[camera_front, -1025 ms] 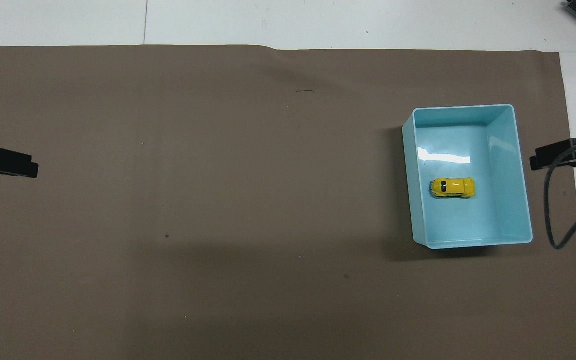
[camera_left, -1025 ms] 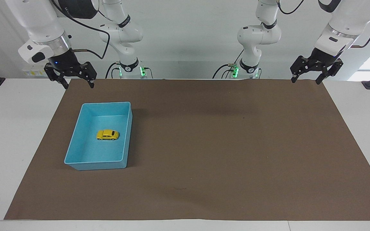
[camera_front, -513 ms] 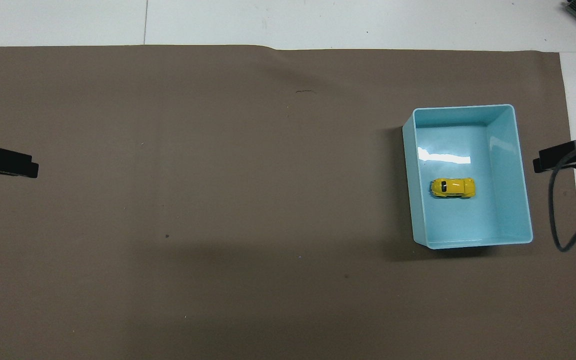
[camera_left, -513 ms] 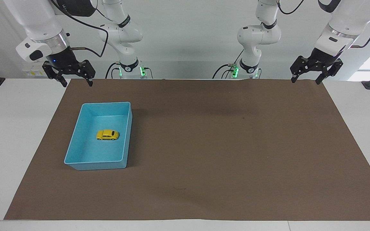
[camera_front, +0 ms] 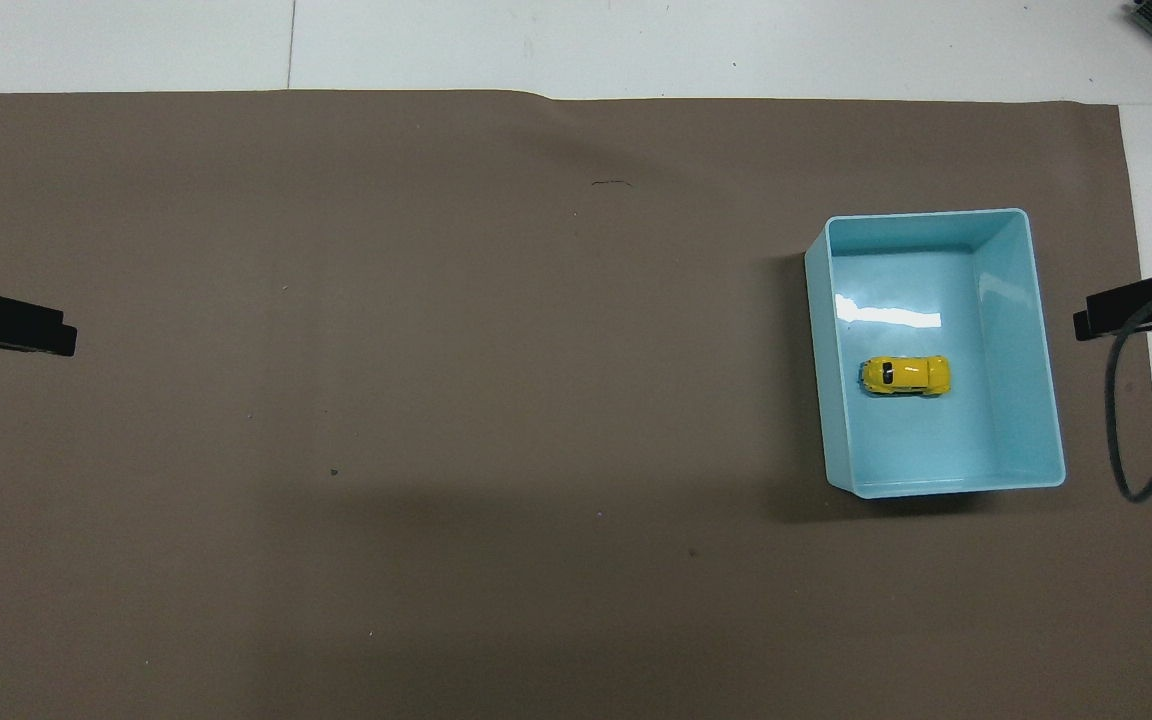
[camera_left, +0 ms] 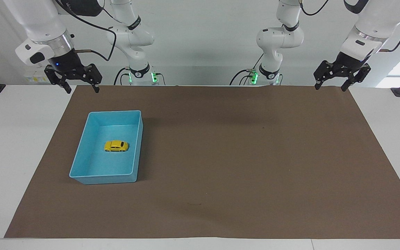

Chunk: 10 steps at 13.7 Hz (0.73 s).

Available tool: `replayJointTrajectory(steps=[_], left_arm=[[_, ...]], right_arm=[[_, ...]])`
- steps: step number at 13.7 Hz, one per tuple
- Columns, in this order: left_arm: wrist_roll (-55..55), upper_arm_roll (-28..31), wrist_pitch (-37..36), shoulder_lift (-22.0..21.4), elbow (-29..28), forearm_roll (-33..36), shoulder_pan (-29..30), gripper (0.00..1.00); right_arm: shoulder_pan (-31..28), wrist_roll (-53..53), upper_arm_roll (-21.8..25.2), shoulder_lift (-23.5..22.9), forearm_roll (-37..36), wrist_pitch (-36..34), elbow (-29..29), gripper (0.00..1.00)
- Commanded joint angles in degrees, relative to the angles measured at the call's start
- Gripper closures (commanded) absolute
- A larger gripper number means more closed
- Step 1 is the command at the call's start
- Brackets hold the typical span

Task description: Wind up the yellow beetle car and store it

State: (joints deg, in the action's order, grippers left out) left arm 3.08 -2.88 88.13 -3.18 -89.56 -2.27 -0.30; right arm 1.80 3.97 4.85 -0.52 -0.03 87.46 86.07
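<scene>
The yellow beetle car (camera_left: 116, 146) (camera_front: 905, 376) rests on its wheels on the floor of the blue bin (camera_left: 83, 149) (camera_front: 1018, 330), touching none of its walls. My right gripper (camera_left: 83, 91) hangs open and empty in the air over the mat's side edge, near its middle, apart from the bin. My left gripper (camera_left: 330, 89) also hangs open and empty, over the middle of the mat's edge at the left arm's end, and waits there. Only a dark tip of each gripper reaches into the overhead view.
A brown mat (camera_left: 241, 156) covers most of the white table (camera_left: 9, 139). The bin stands on the mat toward the right arm's end. A black cable (camera_front: 1126, 420) loops down from the right arm beside the bin.
The right gripper has drifted slightly up and outward, away from the bin. The car, the bin and the left arm have not moved.
</scene>
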Motion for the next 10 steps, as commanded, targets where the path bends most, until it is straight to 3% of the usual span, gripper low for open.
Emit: replayJointTrajectory(steps=[1, 10], left_arm=[[0.08, 0.42, -0.77, -0.6, 0.18, 0.6, -0.49, 0.0], [0.08, 0.42, -0.77, -0.6, 0.18, 0.6, -0.49, 0.0]], right_arm=[[-0.74, -0.98, 0.07, -0.27, -0.32, -0.63, -1.34, 0.0], [-0.74, -0.89, -0.28, -0.45, -0.76, -0.54, -1.34, 0.0]])
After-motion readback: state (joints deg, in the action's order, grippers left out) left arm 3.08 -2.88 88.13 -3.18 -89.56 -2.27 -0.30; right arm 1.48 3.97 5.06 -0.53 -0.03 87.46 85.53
